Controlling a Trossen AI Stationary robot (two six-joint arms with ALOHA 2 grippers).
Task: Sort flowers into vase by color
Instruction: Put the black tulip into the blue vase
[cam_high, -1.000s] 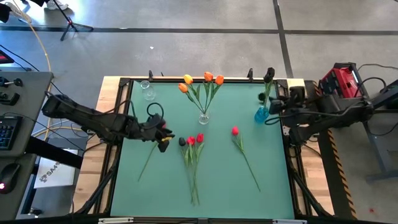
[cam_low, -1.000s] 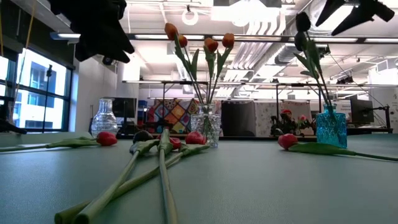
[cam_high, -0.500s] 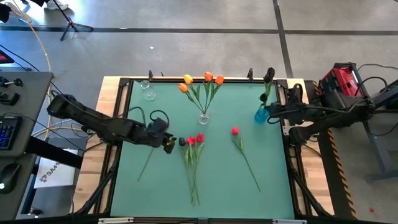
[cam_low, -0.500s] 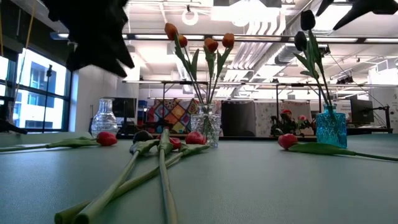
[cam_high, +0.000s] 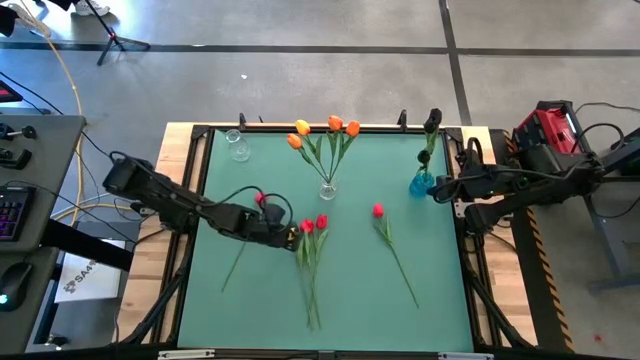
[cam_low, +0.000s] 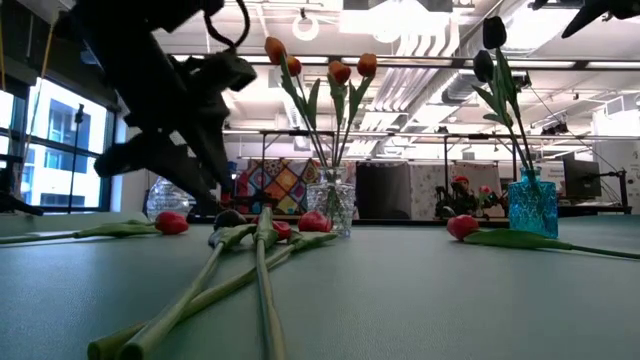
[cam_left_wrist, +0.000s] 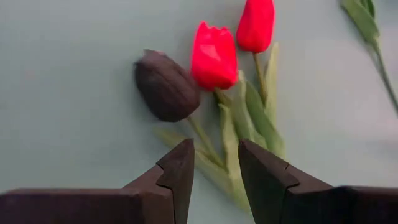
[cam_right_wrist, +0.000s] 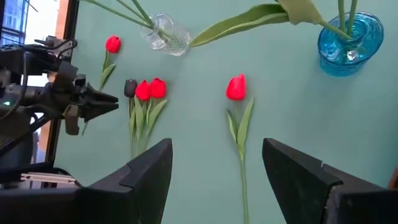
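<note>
L gripper (cam_high: 291, 236) is hanging low over the green mat (cam_high: 440, 290), just left of the dark tulip (cam_high: 293, 227), fingers (cam_left_wrist: 177, 177) parted a little w/ nothing between them; in the left wrist view the tips are sitting just short of that tulip's stem, not touching it. In the low view the L arm is leaning down right beside the bunch.

Landmark = clear centre vase (cam_high: 327, 189), standing near the far edge of the mat, mid-width. It's holding four orange/yellow tulips (cam_high: 334, 124), stems fanning out upward.

Just in front of the centre vase & slightly left: dark tulip lying flat, head touching or nearly touching a red tulip (cam_high: 307, 226), w/ a second red tulip (cam_high: 321, 221) beside that. The three stems are running together toward the near edge, overlapping.

In front-right of the centre vase: a lone red tulip (cam_high: 377, 210) lying flat, apart from the bunch, stem angling to the near right.

In front-left of the centre vase: another red tulip (cam_high: 261, 198), head partly hidden by the L arm, stem slanting toward the near-left.

Right of the centre vase, at the mat's right edge: blue vase (cam_high: 421, 184) holding dark tulips (cam_high: 432, 121) upright.

Far left of the centre vase, at the far-left corner: small clear vase (cam_high: 239, 151), no flowers in it.

R gripper (cam_high: 440, 186) is hovering just right of the blue vase, fingers (cam_right_wrist: 149, 174) spread wide, holding nothing.
</note>
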